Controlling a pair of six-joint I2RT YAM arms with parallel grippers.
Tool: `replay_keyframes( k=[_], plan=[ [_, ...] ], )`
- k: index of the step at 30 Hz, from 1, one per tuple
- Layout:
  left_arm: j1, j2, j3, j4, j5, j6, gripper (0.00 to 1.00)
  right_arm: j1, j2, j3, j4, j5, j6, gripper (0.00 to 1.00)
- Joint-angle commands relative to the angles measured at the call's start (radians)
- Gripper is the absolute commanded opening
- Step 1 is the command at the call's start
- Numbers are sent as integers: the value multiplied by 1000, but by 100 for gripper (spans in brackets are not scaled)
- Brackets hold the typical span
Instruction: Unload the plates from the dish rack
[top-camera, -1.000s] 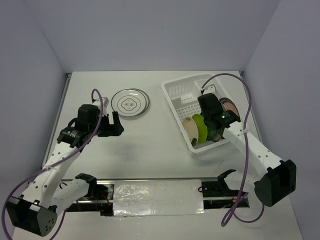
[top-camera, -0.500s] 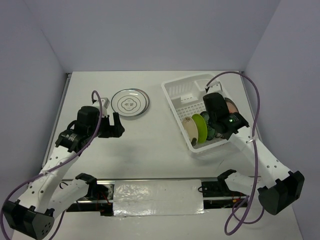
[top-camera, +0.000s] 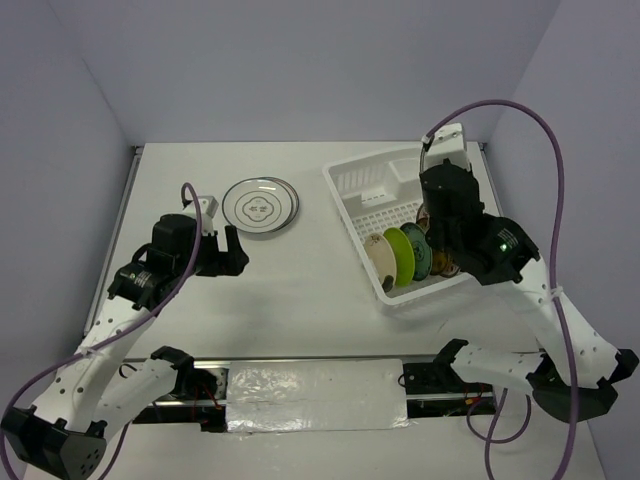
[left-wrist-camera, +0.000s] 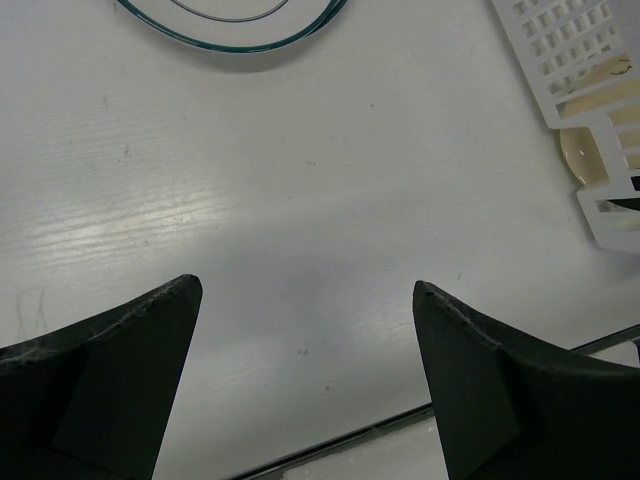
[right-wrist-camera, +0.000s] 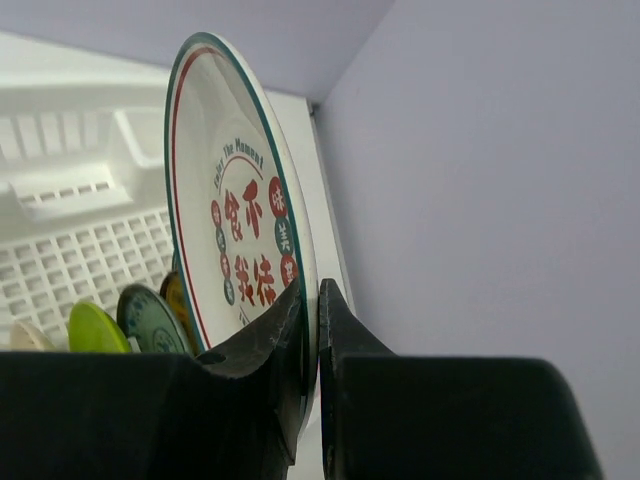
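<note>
My right gripper (right-wrist-camera: 312, 300) is shut on the rim of a white plate with a teal rim and red lettering (right-wrist-camera: 235, 240), held upright above the dish rack (right-wrist-camera: 80, 230). In the top view the right wrist (top-camera: 447, 200) hides this plate. The white rack (top-camera: 350, 185) holds a cream plate (top-camera: 380, 262), a lime green plate (top-camera: 400, 257), a teal plate (top-camera: 418, 250) and an orange-toned one (top-camera: 441, 264), all on edge. A white plate with a dark line drawing (top-camera: 260, 206) lies flat on the table. My left gripper (top-camera: 232, 248) is open and empty just below it.
The rack's corner (left-wrist-camera: 590, 60) and the cream plate (left-wrist-camera: 585, 150) show at the right of the left wrist view, the flat plate's rim (left-wrist-camera: 240, 20) at its top. Walls close in the table at the back and right. A metal rail (top-camera: 300, 362) runs along the near edge.
My right gripper has risen out of the rack with the lettered plate in it, and the wrist has swung toward the back. The left arm has barely moved.
</note>
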Motion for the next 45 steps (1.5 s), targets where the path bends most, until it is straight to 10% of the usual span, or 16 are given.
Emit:
replay_keyframes(
  k=[1,6,16,24,27,33,35,36,38,45],
  plan=[
    [-4,-8,38,36,21,0,100,91,-25,112,-27,192,-33,0],
    [-5,-79,22,150,208,-36,100,126,-122,192,-61,-125,153,0],
    [-25,-152,-56,585,560,-278,100,128,-333,-259,329,-1008,409,0],
    [-46,-129,-36,531,543,-229,91,128,-293,-392,573,-1216,572,0],
    [-50,-124,-33,495,521,-206,74,129,-284,-412,636,-1260,601,0],
    [-51,-81,-18,467,518,-198,5,128,-246,-428,685,-1262,635,0],
    [-51,-64,-2,444,478,-201,0,128,-241,-431,667,-1233,635,20],
    [-51,-58,7,424,442,-213,0,126,-250,-434,653,-1169,633,61],
    [-51,-29,47,334,256,-252,0,128,-275,-448,587,-1048,639,100],
    [57,221,239,143,-46,-347,0,125,-413,-451,374,-653,593,100]
  ],
)
